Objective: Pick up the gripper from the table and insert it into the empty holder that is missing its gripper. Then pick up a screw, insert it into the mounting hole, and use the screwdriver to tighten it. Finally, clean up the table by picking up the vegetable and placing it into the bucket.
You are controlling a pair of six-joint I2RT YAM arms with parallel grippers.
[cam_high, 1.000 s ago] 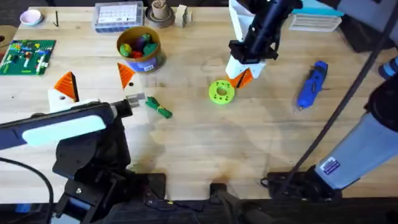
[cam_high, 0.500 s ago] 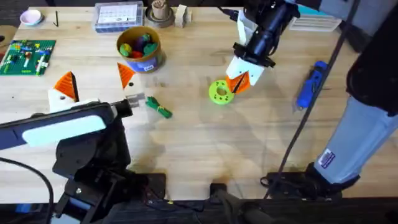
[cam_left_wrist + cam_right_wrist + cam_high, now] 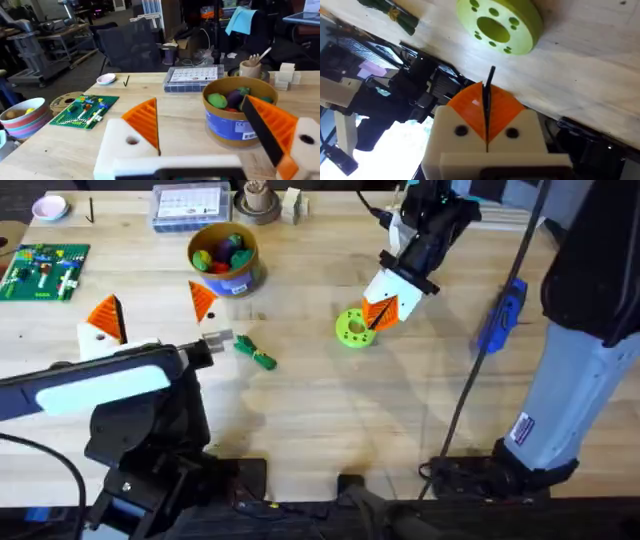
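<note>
Overhead, the worktop carries the bucket left of centre, screwdriver right, vegetable and gripper left of centre. Right jaws pinch a thin dark screw beside the green disc; left jaws gape wide.

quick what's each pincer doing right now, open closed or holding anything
Left pincer: open, holding nothing.
Right pincer: closed on a thin black rod, near the round lime-green plastic disc with holes.
</note>
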